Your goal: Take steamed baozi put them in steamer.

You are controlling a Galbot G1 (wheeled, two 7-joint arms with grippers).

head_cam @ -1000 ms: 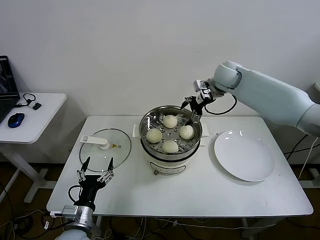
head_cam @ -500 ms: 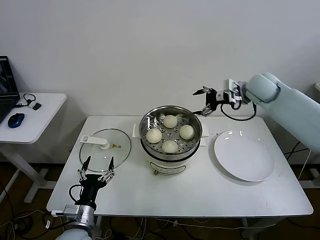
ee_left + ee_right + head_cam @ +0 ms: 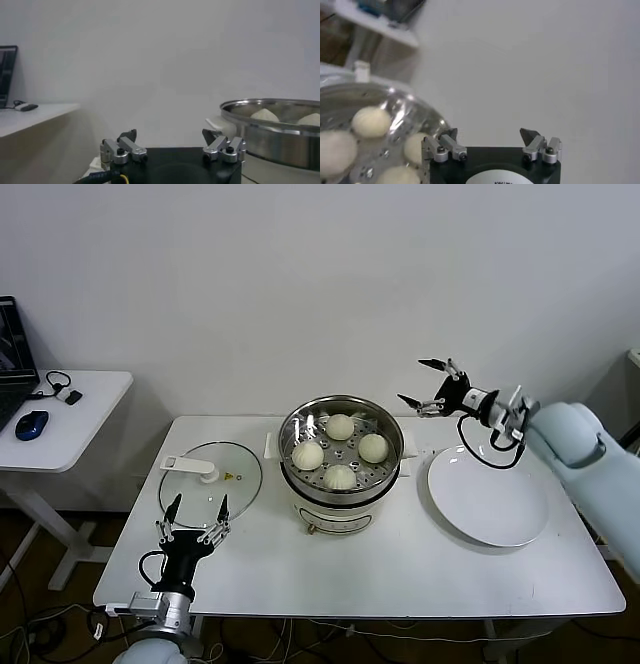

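Nearest the robot, the left gripper (image 3: 192,518) hangs parked over the front left edge of the white table (image 3: 400,569), its jaws spread and holding nothing. Just behind it lies the flat glass lid (image 3: 211,476) with its white handle toward the back left.

At mid-table stands the steamer (image 3: 341,446), a shiny perforated basket on a white pot base. Inside it sit 4 steamed baozi (image 3: 341,476): 1 at the front, 1 at the left, 1 at the right and 1 at the back, each apart from its neighbours. To the steamer's right, near but not touching it, lies the large white plate (image 3: 487,499).

Farther back and higher, the right gripper (image 3: 428,385) hovers above the gap between steamer and plate, clear of the steamer's rim. Its jaws stand wide apart and empty, with every bun lying below and to the left of them, none between the fingers.
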